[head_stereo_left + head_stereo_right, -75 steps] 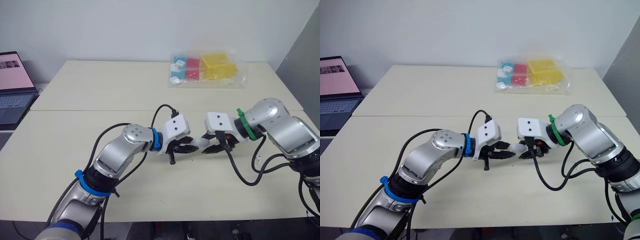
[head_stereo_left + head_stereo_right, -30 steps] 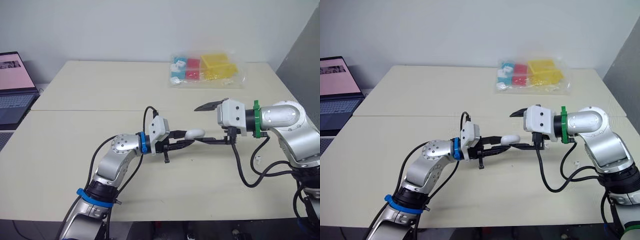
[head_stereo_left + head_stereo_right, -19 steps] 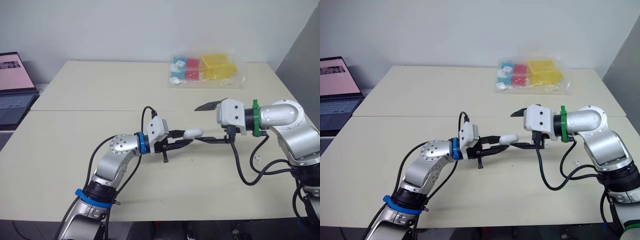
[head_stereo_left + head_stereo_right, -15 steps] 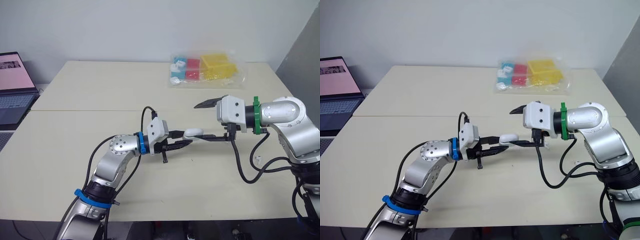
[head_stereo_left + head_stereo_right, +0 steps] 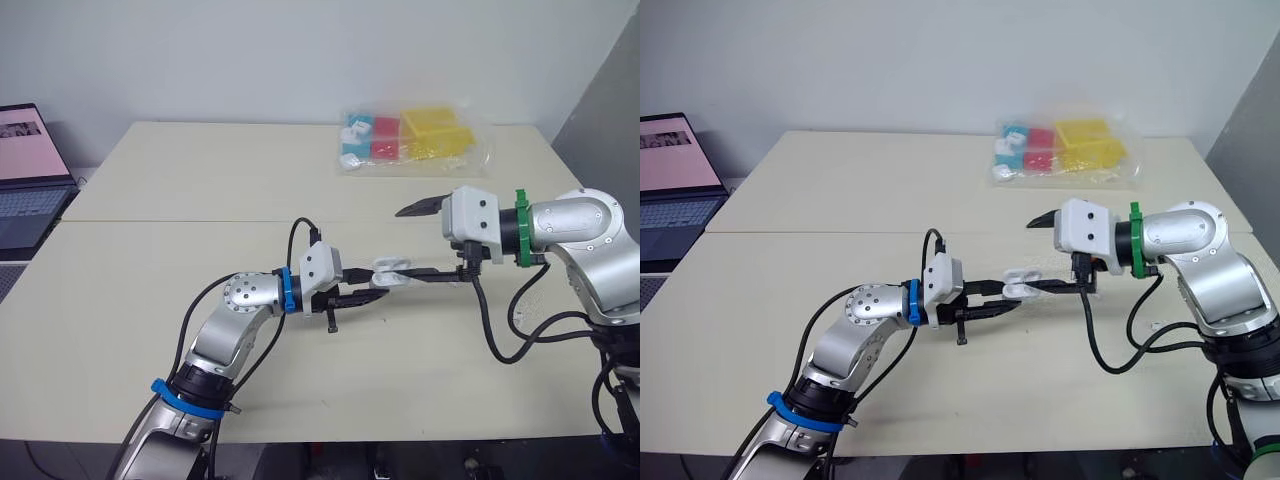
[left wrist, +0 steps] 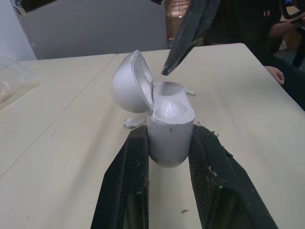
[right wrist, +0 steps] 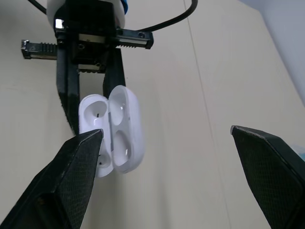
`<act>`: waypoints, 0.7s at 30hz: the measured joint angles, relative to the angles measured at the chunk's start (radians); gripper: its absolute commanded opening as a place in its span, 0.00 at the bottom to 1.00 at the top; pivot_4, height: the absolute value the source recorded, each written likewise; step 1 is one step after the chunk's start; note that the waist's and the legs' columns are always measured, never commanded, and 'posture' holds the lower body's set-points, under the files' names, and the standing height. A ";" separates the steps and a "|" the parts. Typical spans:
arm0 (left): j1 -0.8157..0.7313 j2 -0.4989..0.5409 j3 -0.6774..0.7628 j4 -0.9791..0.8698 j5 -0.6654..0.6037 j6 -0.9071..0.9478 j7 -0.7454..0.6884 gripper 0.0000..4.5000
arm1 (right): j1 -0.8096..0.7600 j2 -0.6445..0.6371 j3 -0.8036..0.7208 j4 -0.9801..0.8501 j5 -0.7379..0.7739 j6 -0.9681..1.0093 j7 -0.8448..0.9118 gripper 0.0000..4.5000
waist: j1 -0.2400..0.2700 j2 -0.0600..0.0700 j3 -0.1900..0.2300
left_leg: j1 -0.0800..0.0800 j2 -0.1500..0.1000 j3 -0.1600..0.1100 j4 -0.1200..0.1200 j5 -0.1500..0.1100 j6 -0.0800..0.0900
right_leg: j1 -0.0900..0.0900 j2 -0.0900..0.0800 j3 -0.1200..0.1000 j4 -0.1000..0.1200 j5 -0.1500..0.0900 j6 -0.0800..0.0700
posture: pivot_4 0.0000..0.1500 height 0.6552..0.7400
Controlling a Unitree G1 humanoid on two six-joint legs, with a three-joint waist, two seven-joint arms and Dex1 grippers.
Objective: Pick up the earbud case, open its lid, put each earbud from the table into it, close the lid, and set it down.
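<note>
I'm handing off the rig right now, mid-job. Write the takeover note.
The left tool is shut on the case.
The right tool is open, with one fingertip beside the lid.
Done: case picked up, lid open; both slots look empty.
Two small white pieces, likely the earbuds, lie on the table beyond the case.
Left: load both earbuds, close the lid, set the case down.

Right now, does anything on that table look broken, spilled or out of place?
Nothing looks damaged. The earbud case, clamped in the left gripper, has its lid flipped open, which fits the job. A small white piece, likely an earbud, lies loose on the table nearby.
</note>
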 measured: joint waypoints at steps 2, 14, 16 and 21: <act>0.001 -0.010 0.006 0.000 -0.004 0.011 0.020 0.17 | 0.000 -0.029 -0.027 -0.003 0.035 0.038 0.023 1.00 | 0.000 0.000 0.000 | 0.000 0.000 0.000 0.000 0.000 0.000 | 0.000 0.000 0.000 0.000 0.000 0.000 | 1.00 1.00; 0.092 0.003 0.084 -0.107 -0.040 0.057 0.091 0.17 | 0.258 -0.199 -0.353 -0.108 0.171 0.427 -0.129 1.00 | 0.001 0.000 0.000 | 0.000 0.001 0.001 -0.001 0.000 0.000 | 0.000 -0.001 0.001 -0.002 0.000 0.000 | 1.00 1.00; 0.110 0.023 0.089 -0.133 -0.059 0.073 0.082 0.17 | 0.302 -0.197 -0.395 -0.157 0.174 0.524 -0.209 1.00 | 0.000 0.000 0.000 | 0.000 0.001 0.001 -0.001 0.000 0.000 | 0.000 -0.001 0.001 -0.001 0.000 0.000 | 1.00 1.00; 0.131 0.072 0.082 -0.172 -0.078 0.074 0.021 0.17 | 0.385 -0.165 -0.496 -0.280 0.203 0.784 -0.371 1.00 | 0.002 0.000 0.000 | 0.000 0.000 0.000 -0.001 0.000 0.000 | 0.000 -0.001 -0.001 -0.001 0.000 0.000 | 1.00 1.00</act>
